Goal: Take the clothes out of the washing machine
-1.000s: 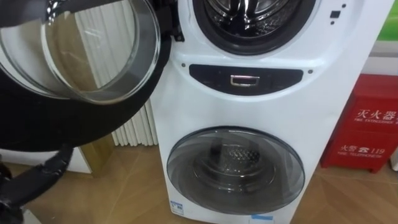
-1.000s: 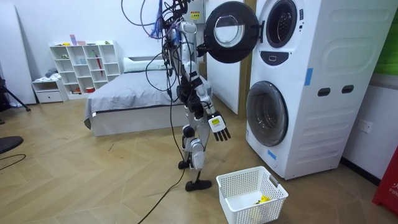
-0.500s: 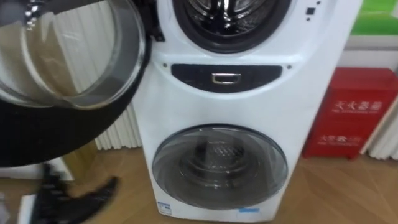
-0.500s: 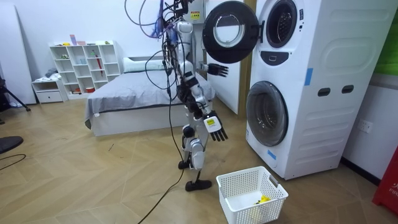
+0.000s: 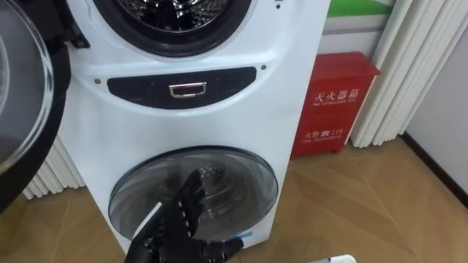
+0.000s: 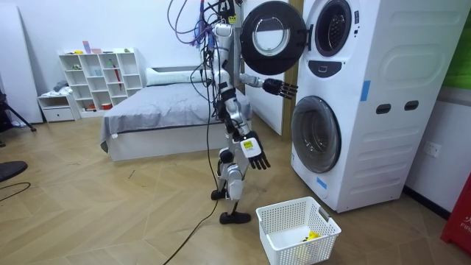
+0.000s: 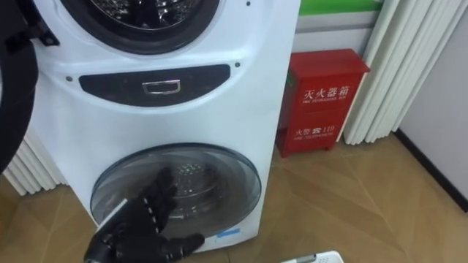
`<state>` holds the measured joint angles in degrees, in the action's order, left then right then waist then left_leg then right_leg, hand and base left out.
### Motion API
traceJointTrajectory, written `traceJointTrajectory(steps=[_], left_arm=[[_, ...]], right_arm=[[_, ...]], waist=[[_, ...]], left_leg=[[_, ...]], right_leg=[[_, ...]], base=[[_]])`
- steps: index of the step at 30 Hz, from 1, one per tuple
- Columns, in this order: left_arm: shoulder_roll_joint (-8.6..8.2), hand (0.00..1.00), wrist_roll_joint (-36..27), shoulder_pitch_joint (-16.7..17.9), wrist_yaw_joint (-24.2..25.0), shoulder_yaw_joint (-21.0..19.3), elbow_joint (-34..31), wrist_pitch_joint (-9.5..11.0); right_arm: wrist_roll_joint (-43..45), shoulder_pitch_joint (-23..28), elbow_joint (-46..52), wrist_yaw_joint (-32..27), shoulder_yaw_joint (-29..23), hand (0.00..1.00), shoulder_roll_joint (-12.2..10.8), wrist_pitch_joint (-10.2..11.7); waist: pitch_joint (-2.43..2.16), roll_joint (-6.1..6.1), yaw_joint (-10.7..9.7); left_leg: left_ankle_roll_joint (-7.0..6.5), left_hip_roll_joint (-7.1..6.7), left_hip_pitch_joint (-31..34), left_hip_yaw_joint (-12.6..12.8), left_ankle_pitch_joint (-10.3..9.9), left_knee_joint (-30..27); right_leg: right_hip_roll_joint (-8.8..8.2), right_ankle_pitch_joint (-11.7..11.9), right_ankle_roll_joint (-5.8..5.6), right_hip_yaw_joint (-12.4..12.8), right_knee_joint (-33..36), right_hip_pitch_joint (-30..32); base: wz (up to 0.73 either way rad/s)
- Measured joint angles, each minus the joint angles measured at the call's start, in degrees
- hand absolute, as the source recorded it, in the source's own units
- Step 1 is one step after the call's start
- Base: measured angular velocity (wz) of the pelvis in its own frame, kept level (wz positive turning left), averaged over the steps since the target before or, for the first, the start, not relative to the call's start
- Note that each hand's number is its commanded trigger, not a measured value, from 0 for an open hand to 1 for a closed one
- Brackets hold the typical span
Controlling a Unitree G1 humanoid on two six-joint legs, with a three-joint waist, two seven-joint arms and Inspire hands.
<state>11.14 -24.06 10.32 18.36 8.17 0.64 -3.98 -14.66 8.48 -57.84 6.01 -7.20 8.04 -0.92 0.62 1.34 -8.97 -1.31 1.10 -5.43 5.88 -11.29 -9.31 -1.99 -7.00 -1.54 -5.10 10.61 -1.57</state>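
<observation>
The stacked white washing machine (image 5: 292, 95) stands right before me. Its upper drum opening (image 5: 164, 18) shows dark metal inside, and the round upper door (image 5: 22, 109) hangs open at the left. The lower glass door (image 5: 219, 183) is closed. My left hand (image 5: 175, 226) is raised in front of the lower door with fingers straight and spread, holding nothing. In the room view my left hand (image 6: 280, 88) reaches towards the machine (image 6: 368, 96) below the open door (image 6: 268, 37). My right hand (image 6: 254, 151) hangs open beside my hip.
A white laundry basket (image 6: 298, 230) with a small yellow thing in it stands on the wooden floor by my feet. A red box (image 5: 333, 102) and pale curtains (image 5: 409, 66) are right of the machine. A bed (image 6: 154, 118) and a shelf (image 6: 99, 77) stand behind me.
My left arm has come down a little and moved across towards the machine. The eye view has swung to the right, so the machine sits further left.
</observation>
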Motion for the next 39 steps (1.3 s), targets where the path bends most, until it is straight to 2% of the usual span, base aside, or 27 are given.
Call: traceJointTrajectory(steps=[7, 9, 11, 14, 16, 17, 18, 19, 20, 21, 22, 24, 26, 28, 30, 32, 34, 35, 37, 38, 39], left_arm=[[0.25, 0.0, 0.7, -4.4, 0.8, 3.0, -0.1, -1.7], [0.03, 0.0, 1.3, -5.0, 0.8, 3.5, 0.0, -1.7], [-0.14, 0.0, 1.2, -4.9, 0.8, 4.0, 2.2, -0.8], [-0.42, 0.0, 4.0, -5.0, -0.3, 4.4, 11.5, 0.2], [-0.18, 0.0, 5.2, -3.6, -2.0, 4.4, 21.9, 0.8], [-0.18, 0.0, 6.1, -3.4, -2.3, 4.2, 25.0, 0.9], [-0.3, 0.0, 8.1, -3.2, -3.2, 3.4, 32.0, 1.3], [-0.3, 0.0, 9.7, -3.2, -4.4, 2.2, 38.6, 1.5], [-0.28, 0.0, 10.2, -2.8, -5.0, 1.1, 41.2, 1.6], [-0.12, 0.0, 10.2, -2.0, -6.2, -1.1, 45.9, 2.1], [0.03, 0.0, 10.2, -1.3, -7.2, -3.1, 50.1, 3.0], [0.22, 0.0, 10.1, -0.3, -8.6, -6.1, 55.5, 4.3], [0.28, 0.0, 10.1, 0.2, -10.0, -9.2, 59.8, 4.9], [0.27, 0.0, 10.1, 0.5, -11.3, -13.2, 62.6, 5.1], [0.25, 0.0, 10.1, 0.5, -11.9, -17.7, 63.4, 5.1], [0.5, 0.0, 10.1, 0.3, -13.2, -22.7, 63.3, 5.1], [2.56, 0.0, 10.1, -1.9, -15.3, -27.5, 63.4, 5.1], [3.24, 0.0, 10.1, -2.5, -15.9, -28.3, 63.4, 5.1], [6.08, 0.0, 10.0, -5.0, -18.0, -30.6, 63.3, 5.1], [6.78, 0.0, 10.0, -5.6, -18.4, -30.7, 63.3, 5.1], [8.39, 0.0, 10.0, -6.6, -19.3, -30.7, 63.0, 5.1]], right_arm=[[-0.4, -1.0, 0.2, -0.1, 3.3, 0.0, 0.0, -0.4], [-0.4, -1.0, 0.1, -0.1, 3.3, 0.0, 0.2, -0.4], [-0.5, -0.8, 0.1, -0.3, 3.3, 0.0, 0.4, -0.4], [-0.6, -0.5, -0.2, -0.2, 3.3, 0.0, 0.4, -0.4], [-1.1, -0.3, -0.2, -0.5, 3.3, 0.0, 0.4, -0.4], [-1.0, -0.2, -0.2, -0.7, 3.3, 0.0, 0.3, -0.4], [-1.0, 0.1, -0.2, -1.0, 3.1, 0.0, 0.2, -0.4], [-1.0, 0.5, 0.3, -1.1, 3.2, 0.0, 0.2, -0.4], [-1.0, 0.7, 0.4, -1.1, 3.1, 0.0, 0.2, -0.3], [-1.1, 0.9, 0.2, -1.2, 3.1, 0.0, 0.2, -0.2], [-1.0, 1.1, -0.4, -1.4, 2.9, 0.0, 0.2, 0.4], [-1.0, 1.3, -1.9, -1.2, 2.1, 0.0, 0.3, 1.1], [-1.1, 1.5, -2.5, -0.8, 0.7, 0.0, 0.3, 1.5], [-1.3, 2.4, -2.6, -0.7, -0.4, 0.0, 0.3, 2.8], [-1.2, 2.7, -2.8, -0.3, -2.7, 0.0, 0.4, 2.9], [-0.2, 2.9, -2.8, -0.1, -5.3, 0.0, 1.2, 2.9], [2.2, 2.9, -2.9, -0.2, -9.0, 0.0, 2.6, 2.9], [2.5, 3.0, -3.0, -0.3, -9.4, 0.0, 3.0, 2.9], [2.8, 3.8, -3.0, -0.4, -10.0, 0.0, 4.2, 2.9], [2.8, 4.0, -3.0, -0.4, -10.0, 0.0, 4.3, 2.8], [2.8, 4.3, -3.0, -0.4, -9.9, 0.0, 4.3, 2.7]], waist=[[-0.06, -0.19, -0.2], [-0.25, -0.5, -0.2], [-0.33, -0.68, 0.0], [-0.33, -0.76, 0.0], [-0.24, -0.56, 0.1], [-0.22, -0.54, 0.2], [-0.02, -0.05, 0.7], [0.11, 0.28, 1.4], [0.15, 0.37, 1.8], [0.3, 1.04, 2.5], [0.22, 1.57, 3.1], [-0.08, 1.83, 4.3], [-0.47, 1.66, 5.3], [-0.58, 0.98, 6.2], [-0.35, -0.08, 6.4], [-0.55, -1.66, 6.5], [-0.46, -3.46, 6.5], [-0.33, -3.49, 6.6], [-0.4, -4.45, 7.0], [-0.36, -4.54, 7.0], [-0.35, -4.59, 7.1]], left_leg=[[0.44, 0.14, 1.6, -0.3, -0.7, -0.5], [0.48, 0.15, 1.5, -0.3, -0.7, -0.5], [0.53, 0.18, 1.0, -0.3, -0.6, -0.2], [0.53, 0.16, -0.3, -0.2, -0.6, -0.2], [0.54, 0.18, -0.5, -0.1, -0.6, -0.2], [0.54, 0.19, -0.6, -0.1, -0.6, -0.2], [0.55, 0.19, -0.7, 0.0, -0.6, -0.1], [0.59, 0.19, -1.0, 0.2, -0.6, -0.1], [0.59, 0.19, -1.1, 0.3, -0.6, -0.1], [0.68, 0.22, -1.1, 0.4, -0.7, 0.0], [0.87, 0.25, -1.0, 0.3, -0.8, 0.0], [0.98, 0.25, -1.0, 0.3, -1.1, 0.0], [0.94, 0.39, -1.2, 0.3, -1.6, 0.0], [0.9, 0.41, -1.6, 0.3, -1.7, 0.0], [0.9, 0.4, -2.5, 0.3, -1.7, 0.1], [0.94, 0.46, -3.4, 0.3, -1.8, 0.8], [0.9, 0.48, -4.1, 0.3, -1.8, 1.7], [0.9, 0.47, -3.9, 0.4, -1.8, 1.7], [0.91, 0.46, -3.8, 0.6, -1.8, 1.5], [0.91, 0.46, -3.8, 0.7, -1.8, 1.5], [0.97, 0.45, -3.9, 0.8, -1.8, 1.4]], right_leg=[[-0.07, -0.7, 1.06, -1.5, -0.1, 0.6], [-0.06, -0.9, 1.14, -1.6, -0.1, 0.5], [0.01, -0.9, 1.18, -1.5, -0.1, 0.2], [0.01, -1.3, 1.22, -1.5, -0.2, -0.8], [0.08, -1.5, 1.27, -1.4, -0.2, -0.9], [0.09, -1.5, 1.27, -1.4, -0.3, -1.0], [0.09, -1.6, 1.29, -1.4, -0.3, -1.1], [0.1, -1.9, 1.33, -1.2, -0.3, -1.3], [0.11, -1.9, 1.33, -1.1, -0.3, -1.3], [0.17, -2.1, 1.34, -1.0, -0.3, -1.3], [0.19, -2.1, 1.28, -1.1, -0.3, -1.3], [0.19, -2.1, 1.23, -1.3, -0.9, -1.3], [0.32, -2.2, 1.15, -1.3, -0.9, -1.4], [0.32, -2.1, 1.09, -1.2, -0.8, -1.8], [0.3, -2.1, 1.07, -1.4, -1.0, -3.2], [0.39, -2.1, 1.03, -1.4, -1.0, -3.6], [0.48, -2.1, 0.99, -1.3, -0.7, -3.5], [0.48, -2.1, 0.99, -1.2, -0.6, -3.5], [0.46, -2.3, 1.04, -1.1, -0.4, -3.3], [0.45, -2.4, 1.06, -1.0, -0.2, -3.3], [0.48, -2.8, 1.15, -0.7, 0.2, -3.1]], base=[[0.06], [0.02], [-0.04], [0.0], [0.0], [0.0], [0.0], [-0.05], [-0.04], [0.0], [0.08], [0.07], [0.0], [0.0], [0.0], [-0.02], [-0.04], [-0.07], [-0.05], [0.0], [-0.03]])
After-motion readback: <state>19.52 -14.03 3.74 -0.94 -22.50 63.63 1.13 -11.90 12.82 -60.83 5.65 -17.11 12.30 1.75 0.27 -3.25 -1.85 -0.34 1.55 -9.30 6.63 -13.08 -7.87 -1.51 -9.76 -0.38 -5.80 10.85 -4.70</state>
